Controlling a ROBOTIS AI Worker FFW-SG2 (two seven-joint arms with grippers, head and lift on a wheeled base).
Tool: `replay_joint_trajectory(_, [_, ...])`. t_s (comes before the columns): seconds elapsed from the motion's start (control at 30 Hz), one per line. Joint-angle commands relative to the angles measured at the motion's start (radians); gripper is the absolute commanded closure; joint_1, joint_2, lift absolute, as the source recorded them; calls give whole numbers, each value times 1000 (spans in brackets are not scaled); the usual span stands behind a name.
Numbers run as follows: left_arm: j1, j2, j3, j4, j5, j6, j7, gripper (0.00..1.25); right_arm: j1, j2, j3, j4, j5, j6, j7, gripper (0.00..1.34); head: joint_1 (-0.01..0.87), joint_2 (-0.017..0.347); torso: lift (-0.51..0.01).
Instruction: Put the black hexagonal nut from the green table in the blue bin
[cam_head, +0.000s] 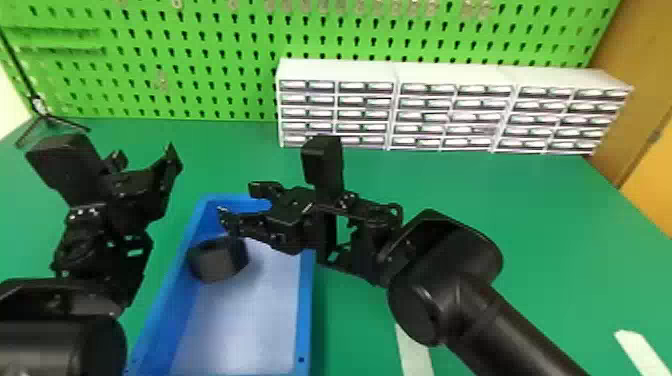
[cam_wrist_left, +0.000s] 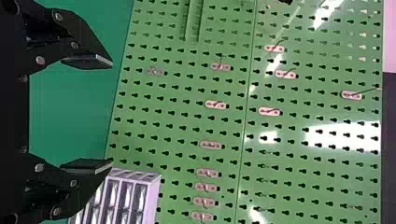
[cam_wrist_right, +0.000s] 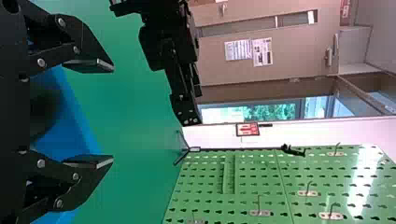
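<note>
Black nut: one, hexagonal, dark; it is between the walls of the blue bin, toward 11 o'clock of it, tilted. If it touches the floor of the bin, I cannot tell.
Blue bin: one, rectangular, with a pale floor; it stands on the desk.
Right tool: one, black, at 1 o'clock from the nut, over the far end of the bin. Its two fingers are spread, with nothing pinched.
Left tool: one, black, at 11 o'clock from the nut. Its two fingers are also spread, and the space between them is empty.
Green desk: one, with a smooth top.
White drawer cabinets: three, side by side, each with five rows, at 1 to 2 o'clock from the bin.
Green metal pegboard: one, with many holes, at 12 o'clock behind the desk.
White strips: two, flat on the desk, at 3 to 4 o'clock from the bin.
</note>
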Motion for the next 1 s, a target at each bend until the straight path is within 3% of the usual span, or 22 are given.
replay_joint_trajectory(0.0, [-1,2,0,0,1,0,0,493,0,0,-1,0,0,13,0,518,692,8,-97])
replay_joint_trajectory(0.5, [-1,3,-2,0,6,0,0,493,13,6,-35,1,8,16,0,516,692,8,-97])
replay_joint_trajectory(0.97, [8,3,9,0,9,0,-1,493,89,31,-210,-12,101,16,6,516,692,8,-97])
